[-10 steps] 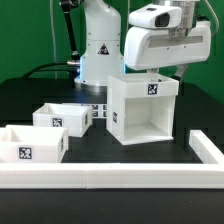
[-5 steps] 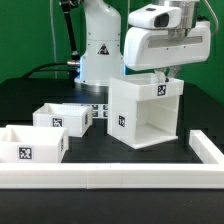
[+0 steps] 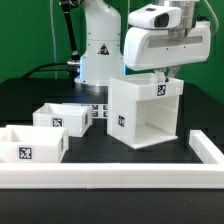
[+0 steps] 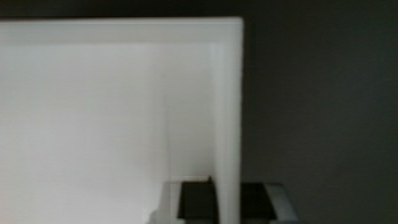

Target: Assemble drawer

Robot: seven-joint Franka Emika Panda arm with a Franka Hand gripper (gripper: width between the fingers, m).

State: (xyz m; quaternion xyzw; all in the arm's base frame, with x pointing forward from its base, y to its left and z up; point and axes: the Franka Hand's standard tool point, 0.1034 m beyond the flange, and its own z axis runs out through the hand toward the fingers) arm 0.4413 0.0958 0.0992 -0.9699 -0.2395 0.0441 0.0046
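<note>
The big hollow cube casing [image 3: 147, 112] of the drawer stands on the black table with its open side to the front. My gripper [image 3: 168, 75] comes down on the casing's top edge at the exterior view's right. In the wrist view the gripper [image 4: 231, 204] is shut on the casing's thin white wall [image 4: 228, 110], with a dark finger on each side. Two small open-top trays lie at the exterior view's left: one [image 3: 62, 118] further back, one [image 3: 30, 146] nearer the front. Each carries a square tag.
A long low white rail [image 3: 110, 176] runs along the front and turns back at the exterior view's right [image 3: 207, 150]. The marker board [image 3: 98, 108] lies between the rear tray and the casing. The robot base [image 3: 100, 50] stands behind.
The casing has turned and shifted slightly toward the exterior view's right in the gripper's hold between one second ago and half a second ago. Since then it has stayed still.
</note>
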